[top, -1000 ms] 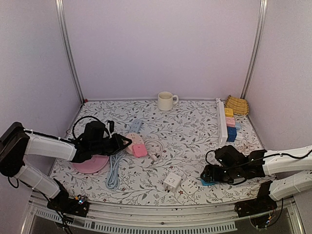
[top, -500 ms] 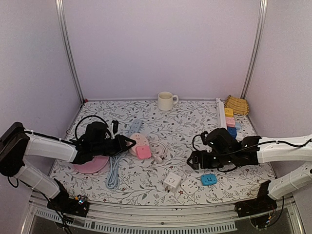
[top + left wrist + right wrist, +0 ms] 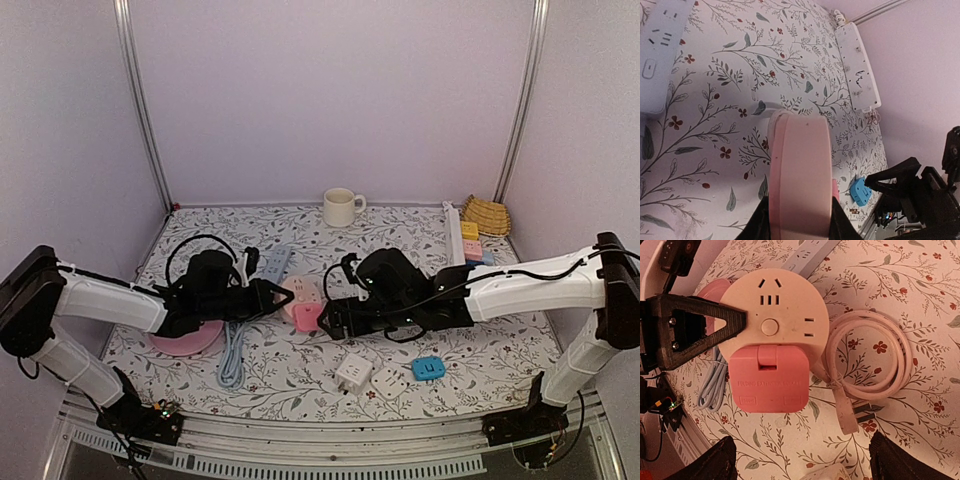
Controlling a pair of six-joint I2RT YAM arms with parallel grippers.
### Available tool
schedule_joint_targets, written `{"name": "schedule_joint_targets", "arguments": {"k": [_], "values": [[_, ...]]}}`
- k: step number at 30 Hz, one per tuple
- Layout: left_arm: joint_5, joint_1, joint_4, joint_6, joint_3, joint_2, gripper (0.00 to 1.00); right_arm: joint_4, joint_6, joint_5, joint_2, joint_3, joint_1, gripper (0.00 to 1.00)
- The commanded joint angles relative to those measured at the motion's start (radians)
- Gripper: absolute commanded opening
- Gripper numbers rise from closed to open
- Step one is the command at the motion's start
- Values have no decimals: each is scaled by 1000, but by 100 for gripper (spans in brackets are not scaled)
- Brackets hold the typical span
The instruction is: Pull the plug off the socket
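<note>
A round pale-pink socket (image 3: 295, 292) is held up above mid-table with a square pink plug (image 3: 308, 316) plugged into its near side. My left gripper (image 3: 268, 297) is shut on the socket from the left; in the left wrist view the socket (image 3: 800, 170) shows edge-on between the fingers. My right gripper (image 3: 335, 320) is open just right of the plug. In the right wrist view the plug (image 3: 769, 378) and socket (image 3: 771, 310) lie ahead of the spread fingertips (image 3: 715, 465), apart from them. The socket's white cable (image 3: 875, 360) coils at the right.
A pink plate (image 3: 185, 338) and a blue-grey power strip with cable (image 3: 236, 345) lie left. Two white adapters (image 3: 352, 372) and a blue adapter (image 3: 428, 368) lie at the front. A mug (image 3: 341, 207), white strip (image 3: 455, 235), coloured blocks (image 3: 471, 250) and basket (image 3: 487, 214) stand behind.
My right gripper let go of the blue adapter at the front right and swung left across the table to beside the plug. My left gripper shifted the socket slightly right.
</note>
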Motion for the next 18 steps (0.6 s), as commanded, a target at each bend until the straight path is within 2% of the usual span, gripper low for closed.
{"name": "schedule_joint_targets", "arguments": {"k": [1,9,18], "values": [[-8,-25,83,-6,44,0,0,45,-33,-7,71,73,21,93],[-11,-38,78,-4,51,2,0,38,-47,15,188,176,37,88],[-4,-45,75,-4,57,0,0,4,-62,50,257,254,37,88]]}}
